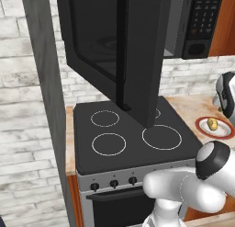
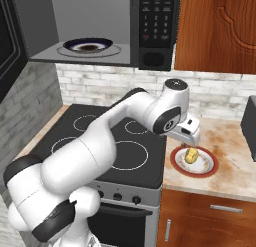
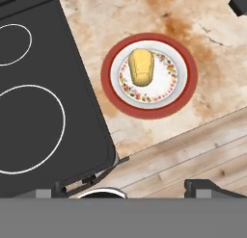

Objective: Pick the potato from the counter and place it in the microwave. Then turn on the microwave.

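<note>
Resting on one red-rimmed plate (image 3: 149, 75) is a single potato (image 3: 140, 67), on the tan surface (image 3: 202, 44) just right of the black stovetop (image 2: 120, 146). One microwave (image 2: 100, 26) hangs above the stovetop, door open, holding one dark-rimmed dish (image 2: 90, 45). Above the plate, the gripper (image 2: 189, 142) has its jaws fully open, holding and touching nothing.
</note>
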